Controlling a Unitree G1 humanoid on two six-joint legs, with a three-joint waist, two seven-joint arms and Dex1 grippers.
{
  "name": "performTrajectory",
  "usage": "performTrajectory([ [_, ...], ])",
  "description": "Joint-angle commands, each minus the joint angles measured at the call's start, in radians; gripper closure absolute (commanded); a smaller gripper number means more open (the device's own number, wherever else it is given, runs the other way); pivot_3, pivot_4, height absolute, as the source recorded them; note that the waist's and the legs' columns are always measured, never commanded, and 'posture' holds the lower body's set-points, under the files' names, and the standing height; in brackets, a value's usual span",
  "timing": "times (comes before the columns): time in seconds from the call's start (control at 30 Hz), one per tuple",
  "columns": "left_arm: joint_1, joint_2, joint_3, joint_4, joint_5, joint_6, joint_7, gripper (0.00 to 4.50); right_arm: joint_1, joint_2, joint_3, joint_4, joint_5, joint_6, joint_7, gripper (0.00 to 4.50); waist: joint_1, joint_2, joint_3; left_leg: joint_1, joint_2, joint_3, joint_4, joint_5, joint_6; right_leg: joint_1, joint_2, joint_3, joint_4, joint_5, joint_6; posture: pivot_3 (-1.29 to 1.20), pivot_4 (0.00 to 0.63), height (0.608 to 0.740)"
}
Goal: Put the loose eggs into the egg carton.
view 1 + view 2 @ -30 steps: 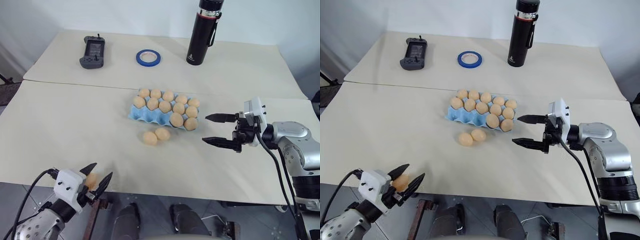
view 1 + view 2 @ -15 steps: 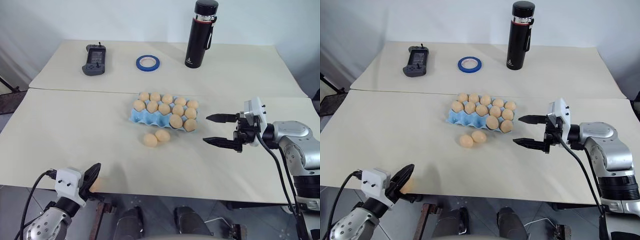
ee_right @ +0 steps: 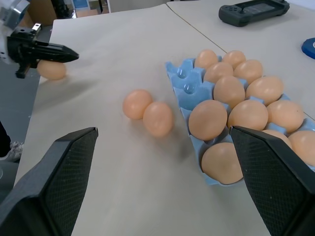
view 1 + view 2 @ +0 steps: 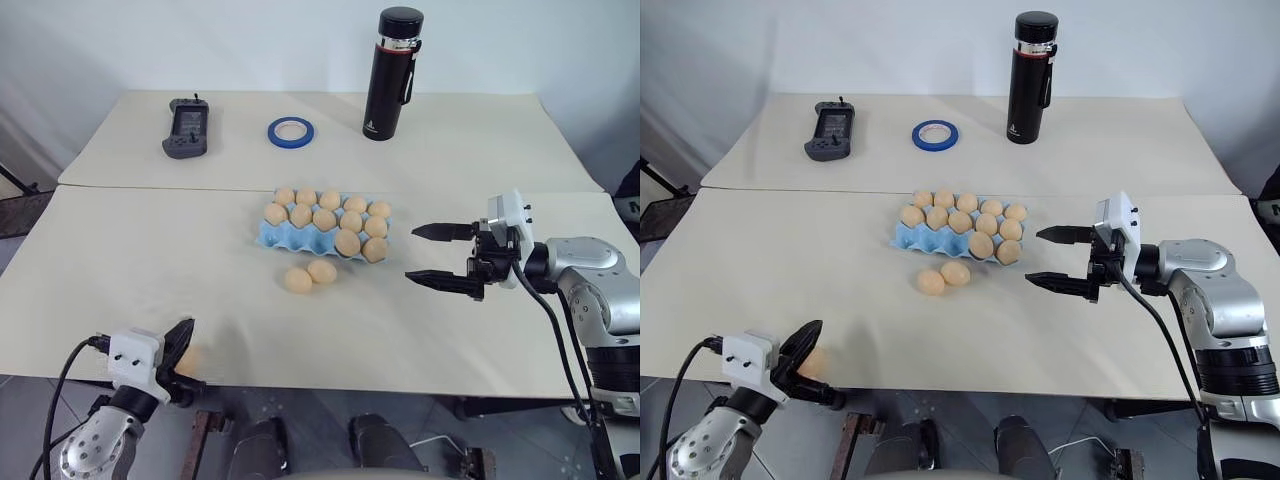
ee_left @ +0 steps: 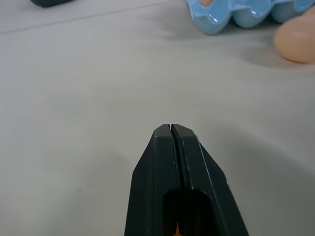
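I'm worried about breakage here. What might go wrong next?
1. The left gripper is shut, yet a loose egg lies beside its fingers, close to the table's near edge; a nudge might roll it off.
2. Two more loose eggs lie touching in front of the egg carton; picking one may set the other rolling.

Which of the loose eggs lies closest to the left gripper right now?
The egg at the table's near edge, right beside the shut left gripper. The other two loose eggs lie touching each other just in front of the egg carton, far from it.
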State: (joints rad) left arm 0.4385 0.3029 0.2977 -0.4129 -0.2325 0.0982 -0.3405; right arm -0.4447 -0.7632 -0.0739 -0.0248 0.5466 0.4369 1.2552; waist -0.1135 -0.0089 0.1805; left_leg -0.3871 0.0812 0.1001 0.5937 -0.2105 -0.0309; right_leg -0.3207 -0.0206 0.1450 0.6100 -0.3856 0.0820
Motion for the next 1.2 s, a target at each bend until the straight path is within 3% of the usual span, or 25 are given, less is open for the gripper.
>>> performTrajectory([
  [0.03, -0.039, 0.01, -0.01, 0.146, 0.043, -0.002, 0.013, 4.49, -0.016, -0.007, -0.004, -0.006, -0.005, -0.009, 0.002, 0.0, 0.0, 0.0, 0.0, 0.0, 0.0, 0.002, -0.001, 0.0, 0.0, 0.0, -0.002, -0.001, 0.0, 0.0, 0.0, 0.0, 0.15, 0.74],
  [0.27, -0.218, 0.055, -0.002, 0.305, 0.057, -0.09, 0.001, 4.49, -0.018, 0.001, -0.004, -0.004, -0.011, -0.015, 0.0, 0.0, 0.002, 0.002, -0.001, -0.002, -0.002, 0.008, -0.002, 0.001, 0.002, 0.0, -0.008, -0.003, -0.001, 0.0, 0.0, 0.0, 0.15, 0.74],
  [0.3, -0.242, 0.061, -0.002, 0.327, 0.06, -0.101, 0.0, 4.49, -0.02, 0.002, -0.003, -0.002, -0.012, -0.016, 0.001, 0.0, 0.002, -0.003, 0.0, -0.003, -0.001, 0.008, -0.002, 0.001, 0.003, 0.0, -0.008, -0.003, -0.001, 0.0, 0.0, 0.0, 0.15, 0.74],
  [0.47, -0.406, 0.1, -0.006, 0.477, 0.069, -0.166, -0.021, 4.49, -0.033, 0.013, 0.006, 0.013, -0.02, -0.026, 0.003, 0.0, 0.022, -0.006, -0.001, -0.017, -0.001, 0.012, -0.001, 0.004, 0.008, -0.008, -0.011, -0.02, -0.001, 0.003, 0.005, 0.0, 0.15, 0.74],
  [0.57, -0.49, 0.124, -0.013, 0.544, 0.076, -0.194, -0.032, 4.49, -0.04, 0.018, 0.012, 0.021, -0.024, -0.034, 0.004, 0.0, 0.036, -0.006, 0.0, -0.02, 0.002, 0.014, -0.002, 0.003, 0.006, -0.015, -0.014, -0.034, 0.001, 0.014, 0.025, 0.0, 0.15, 0.74],
  [0.6, -0.51, 0.13, -0.013, 0.559, 0.076, -0.2, -0.035, 4.49, -0.042, 0.018, 0.013, 0.023, -0.025, -0.036, 0.003, 0.0, 0.038, -0.006, 0.0, -0.022, 0.003, 0.015, -0.003, 0.003, 0.005, -0.018, -0.014, -0.035, 0.002, 0.014, 0.026, 0.0, 0.15, 0.74],
  [0.83, -0.547, 0.17, 0.028, 0.477, -0.018, -0.101, -0.081, 4.49, -0.029, 0.015, 0.001, 0.008, -0.022, -0.035, -0.004, 0.0, 0.048, -0.007, 0.0, -0.023, 0.013, 0.024, -0.001, -0.002, -0.003, -0.026, -0.009, -0.047, 0.004, 0.014, 0.028, 0.0, 0.15, 0.74],
  [0.97, -0.522, 0.239, 0.077, 0.363, -0.093, 0.026, -0.12, 3.63, -0.019, 0.016, 0.0, 0.004, -0.021, -0.034, -0.009, 0.0, 0.048, -0.014, 0.004, -0.024, 0.019, 0.028, 0.003, -0.004, -0.01, -0.034, -0.004, -0.047, 0.015, 0.007, 0.029, 0.0, 0.15, 0.74],
  [1.2, -0.525, 0.293, 0.153, 0.208, -0.173, 0.181, -0.101, 1.39, -0.028, 0.031, 0.011, 0.013, -0.025, -0.038, -0.017, 0.0, 0.045, -0.015, 0.005, -0.024, 0.019, 0.038, 0.006, -0.003, -0.01, -0.036, -0.003, -0.044, 0.019, 0.006, 0.029, 0.0, 0.15, 0.74],
])
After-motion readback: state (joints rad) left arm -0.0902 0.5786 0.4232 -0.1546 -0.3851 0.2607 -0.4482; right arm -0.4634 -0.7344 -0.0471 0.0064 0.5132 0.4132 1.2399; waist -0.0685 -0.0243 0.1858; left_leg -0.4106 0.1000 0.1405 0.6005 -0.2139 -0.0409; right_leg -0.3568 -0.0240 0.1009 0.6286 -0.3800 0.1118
